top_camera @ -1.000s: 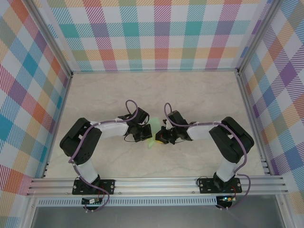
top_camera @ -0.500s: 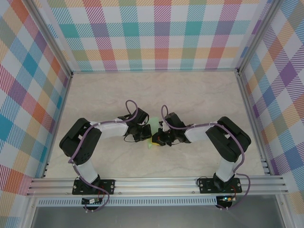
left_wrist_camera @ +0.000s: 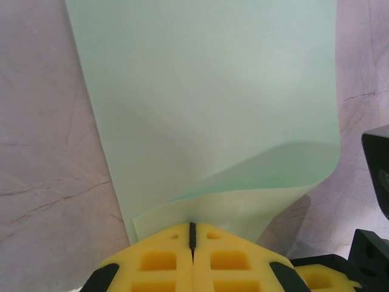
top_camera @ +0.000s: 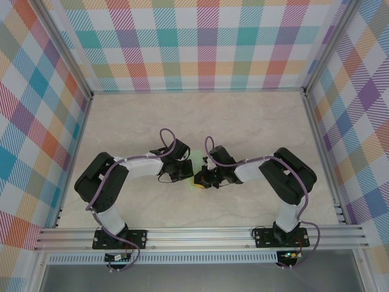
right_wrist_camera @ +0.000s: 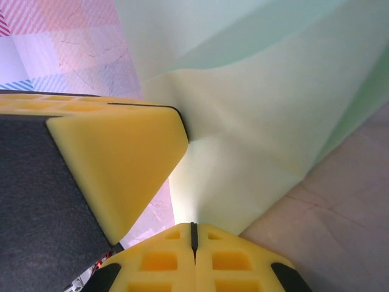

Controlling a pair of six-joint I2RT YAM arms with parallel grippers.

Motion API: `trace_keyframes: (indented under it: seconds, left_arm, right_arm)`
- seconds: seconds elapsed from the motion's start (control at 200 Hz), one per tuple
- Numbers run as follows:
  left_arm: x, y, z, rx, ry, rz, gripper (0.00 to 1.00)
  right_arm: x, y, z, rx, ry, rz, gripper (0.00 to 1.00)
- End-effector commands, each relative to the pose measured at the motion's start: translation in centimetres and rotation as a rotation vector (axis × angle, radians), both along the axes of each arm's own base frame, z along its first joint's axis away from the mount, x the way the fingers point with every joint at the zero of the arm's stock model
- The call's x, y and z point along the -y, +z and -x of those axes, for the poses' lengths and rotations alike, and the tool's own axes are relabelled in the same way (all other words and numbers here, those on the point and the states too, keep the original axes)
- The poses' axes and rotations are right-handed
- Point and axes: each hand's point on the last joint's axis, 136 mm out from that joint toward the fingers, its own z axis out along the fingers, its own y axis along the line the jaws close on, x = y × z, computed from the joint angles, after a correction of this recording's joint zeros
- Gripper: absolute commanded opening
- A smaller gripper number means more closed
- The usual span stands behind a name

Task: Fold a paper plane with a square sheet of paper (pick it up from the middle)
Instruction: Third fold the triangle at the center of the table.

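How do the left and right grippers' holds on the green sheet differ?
The left gripper pinches a curled-over edge, with the sheet lying flat on the table ahead of it; the right gripper pinches a buckled, curving part. From above, the left gripper reaches in from the left, the right gripper from the right. Both are shut on the sheet, close together.

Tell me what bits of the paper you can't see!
Left wrist view: the paper runs off the top edge; its near edge hides in the shut left jaws.
Right wrist view: the left pad covers part of it; too close to tell its shape.
Top view: the left arm and right arm cover most of it; folds too small to see.
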Motion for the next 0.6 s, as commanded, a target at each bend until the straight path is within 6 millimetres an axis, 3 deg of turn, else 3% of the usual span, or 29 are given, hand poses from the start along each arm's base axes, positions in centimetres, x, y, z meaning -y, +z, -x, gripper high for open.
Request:
trace_keyframes:
  seconds: [0.0,0.355,0.595]
  left_arm:
    - [-3.1,-2.4,2.2,-0.072,0.023,-0.144,0.03]
    - [-2.6,-1.4,1.1,-0.04,0.0,-0.137,0.04]
    - [-1.1,1.6,0.5,0.017,-0.021,-0.029,0.07]
  right_arm:
    - [0.3,-1.2,0.3,-0.011,-0.004,0.032,0.0]
    - [0.6,-1.8,0.3,-0.027,-0.015,0.063,0.0]
    - [0.9,-2.1,0.2,-0.041,-0.024,0.107,0.0]
